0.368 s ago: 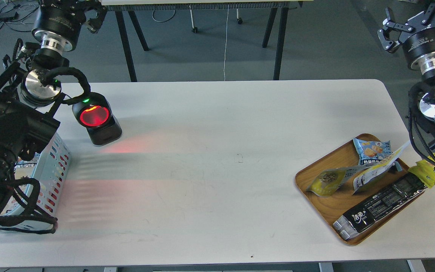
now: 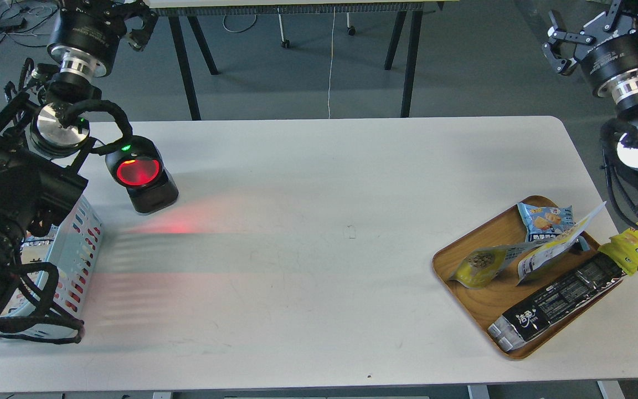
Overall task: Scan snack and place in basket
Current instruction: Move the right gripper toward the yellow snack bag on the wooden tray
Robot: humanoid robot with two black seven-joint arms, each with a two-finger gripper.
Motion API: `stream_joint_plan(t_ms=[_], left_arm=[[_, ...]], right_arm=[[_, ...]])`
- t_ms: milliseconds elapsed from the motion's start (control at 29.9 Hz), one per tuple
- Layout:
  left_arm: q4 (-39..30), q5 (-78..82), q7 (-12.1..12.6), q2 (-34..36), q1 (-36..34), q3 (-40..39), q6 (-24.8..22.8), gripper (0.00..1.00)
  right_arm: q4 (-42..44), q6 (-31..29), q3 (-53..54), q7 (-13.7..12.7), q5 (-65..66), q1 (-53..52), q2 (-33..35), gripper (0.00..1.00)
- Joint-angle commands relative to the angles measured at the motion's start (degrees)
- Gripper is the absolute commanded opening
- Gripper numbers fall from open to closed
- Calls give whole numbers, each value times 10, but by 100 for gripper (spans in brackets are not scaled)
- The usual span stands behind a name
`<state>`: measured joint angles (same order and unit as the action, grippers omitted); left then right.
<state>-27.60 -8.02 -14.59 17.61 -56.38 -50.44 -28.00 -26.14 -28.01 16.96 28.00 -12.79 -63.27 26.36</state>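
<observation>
The snack (image 2: 480, 265), a yellow-and-white pouch with a round picture of tan nuts, lies on its side at the left of the brown wooden tray (image 2: 463, 299) on the table's right side. The light blue basket (image 2: 78, 244) stands at the table's left edge, mostly hidden behind my left arm. My left gripper (image 2: 137, 25) is raised at the top left, beyond the table, and is partly cut off by the frame edge. My right gripper (image 2: 557, 47) is raised at the top right, far above the tray, open and empty.
A black scanner (image 2: 140, 174) with a glowing red window stands at the back left and casts red light on the white table (image 2: 319, 310). The tray also holds a blue chip bag (image 2: 543, 217), a white-and-yellow pouch (image 2: 554, 249) and a long black packet (image 2: 560, 302). A yellow packet (image 2: 632, 248) lies at its right.
</observation>
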Motion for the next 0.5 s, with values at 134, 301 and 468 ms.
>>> stream_joint_plan(t_ms=[134, 301, 468], left_arm=[[-1, 2, -1, 12, 0, 5, 0, 100], [-3, 3, 3, 12, -1, 23, 0, 100], [-3, 5, -2, 12, 0, 44, 2, 100]], right_arm=[[-43, 0, -198, 0, 79, -162, 42, 99], [-170, 0, -225, 0, 247, -223, 76, 99], [-289, 0, -238, 0, 455, -251, 116, 99]])
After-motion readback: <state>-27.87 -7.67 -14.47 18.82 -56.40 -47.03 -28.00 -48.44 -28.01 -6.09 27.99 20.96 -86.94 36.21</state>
